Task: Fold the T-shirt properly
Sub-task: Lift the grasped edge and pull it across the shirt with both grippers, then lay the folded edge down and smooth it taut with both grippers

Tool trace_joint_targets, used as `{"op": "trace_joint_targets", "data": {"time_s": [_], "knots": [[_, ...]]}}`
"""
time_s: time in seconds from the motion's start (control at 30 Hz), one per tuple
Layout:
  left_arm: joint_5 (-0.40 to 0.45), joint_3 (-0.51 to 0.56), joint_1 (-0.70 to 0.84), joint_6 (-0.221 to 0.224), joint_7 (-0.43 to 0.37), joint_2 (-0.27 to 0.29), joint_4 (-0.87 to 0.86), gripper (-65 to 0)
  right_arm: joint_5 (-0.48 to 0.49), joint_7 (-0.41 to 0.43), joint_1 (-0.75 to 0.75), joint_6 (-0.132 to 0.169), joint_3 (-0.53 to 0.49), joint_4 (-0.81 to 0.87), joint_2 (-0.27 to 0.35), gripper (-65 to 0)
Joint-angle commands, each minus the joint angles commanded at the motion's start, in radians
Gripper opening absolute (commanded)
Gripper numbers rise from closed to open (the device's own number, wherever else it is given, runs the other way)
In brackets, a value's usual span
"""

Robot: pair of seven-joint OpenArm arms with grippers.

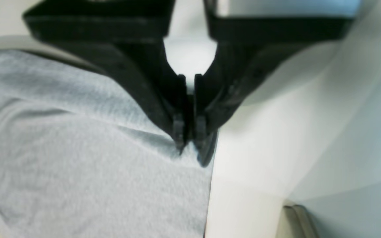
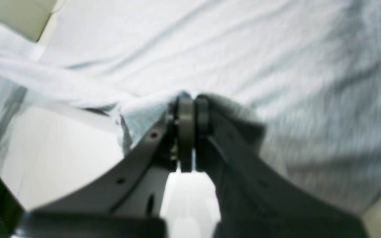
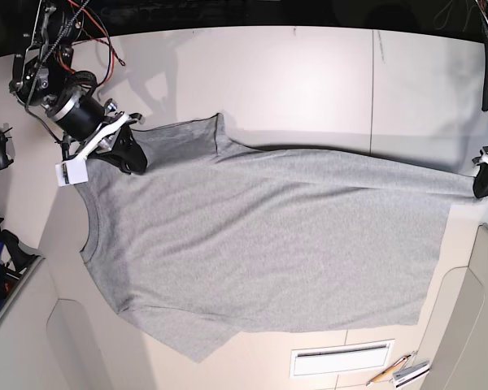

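Gripping the shoulder area beside the neck opening, the right gripper (image 3: 132, 159) sits at the left of the base view, its fingers (image 2: 186, 132) pressed together on a bunched fold of the T-shirt (image 3: 268, 244). The white piece just beside the fingers is part of that gripper, at the collar end of the garment. From there the T-shirt spreads across the pale tabletop (image 3: 309, 73), plain grey side up, with its neck toward the left, one sleeve (image 3: 183, 134) pointing to the far edge and the other sleeve (image 3: 183, 341) toward the near edge; the cloth lies mostly flat with shallow wrinkles. Near the front edge, right of centre, a white slotted panel (image 3: 342, 357) is set into the surface, and a pencil (image 3: 388, 373) lies just beside it with a small pale object too small to identify. At the far right the hem corner is drawn out to a point where the left gripper (image 3: 481, 185) holds it; the left wrist view shows those fingers (image 1: 179, 127) closed on the edge of the grey fabric, with bare tabletop to their right.
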Motion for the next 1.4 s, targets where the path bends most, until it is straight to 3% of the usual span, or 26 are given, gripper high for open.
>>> {"op": "trace_joint_targets", "data": {"time_s": [0.13, 0.43, 0.57, 0.67, 0.77, 0.87, 0.9, 0.97, 1.03, 1.1, 1.17, 1.27, 1.4], "knots": [[0.083, 0.047, -0.04, 0.062, -0.037, 0.0, -0.016, -65.0, -0.008, -0.003, 0.08, 0.0, 0.0, -0.049, 0.0, -65.0], [0.081, 0.061, -0.224, 0.061, -0.053, 0.0, -0.263, -65.0, -0.074, -0.003, 0.288, 0.0, 0.0, -0.188, 0.006, -65.0], [0.082, 0.068, -0.253, 0.061, -0.066, -0.001, -0.278, -65.0, -0.083, 0.004, 0.378, 0.0, 0.0, -0.295, 0.014, -65.0], [0.099, 0.121, -0.261, 0.061, -0.097, 0.0, -0.278, -65.0, -0.094, 0.012, 0.433, 0.002, 0.0, -0.374, 0.022, -65.0], [0.176, 0.209, -0.26, 0.068, -0.157, 0.0, -0.278, -65.0, -0.105, 0.069, 0.446, 0.002, 0.0, -0.399, 0.022, -65.0], [0.21, 0.23, -0.277, 0.193, -0.186, 0.007, -0.278, -65.0, -0.121, 0.072, 0.445, 0.002, 0.0, -0.399, 0.021, -65.0], [0.22, 0.23, -0.283, 0.217, -0.186, 0.009, -0.278, -65.0, -0.137, 0.073, 0.443, 0.0, 0.0, -0.399, 0.022, -56.5], [0.224, 0.23, -0.287, 0.216, -0.186, 0.009, -0.278, -57.0, -0.138, 0.076, 0.437, -0.001, 0.0, -0.399, 0.021, -39.2], [0.224, 0.23, -0.287, 0.215, -0.186, 0.009, -0.278, -45.7, -0.138, 0.076, 0.438, -0.002, 0.0, -0.399, 0.019, -31.9], [0.224, 0.23, -0.287, 0.215, -0.181, 0.008, -0.278, -37.8, -0.138, 0.075, 0.438, -0.016, 0.003, -0.399, 0.019, -32.0], [0.224, 0.229, -0.289, 0.216, -0.138, 0.008, -0.278, -36.5, -0.125, 0.075, 0.438, -0.019, 0.029, -0.396, 0.019, -32.0], [0.22, 0.209, -0.291, 0.215, -0.075, 0.008, -0.278, -35.0, -0.1, 0.03, 0.438, -0.019, 0.137, -0.367, 0.02, -32.0], [0.14, 0.137, -0.291, 0.214, -0.015, 0.008, -0.278, -25.8, -0.066, -0.018, 0.423, -0.019, 0.287, -0.356, 0.056, -32.0]]}}
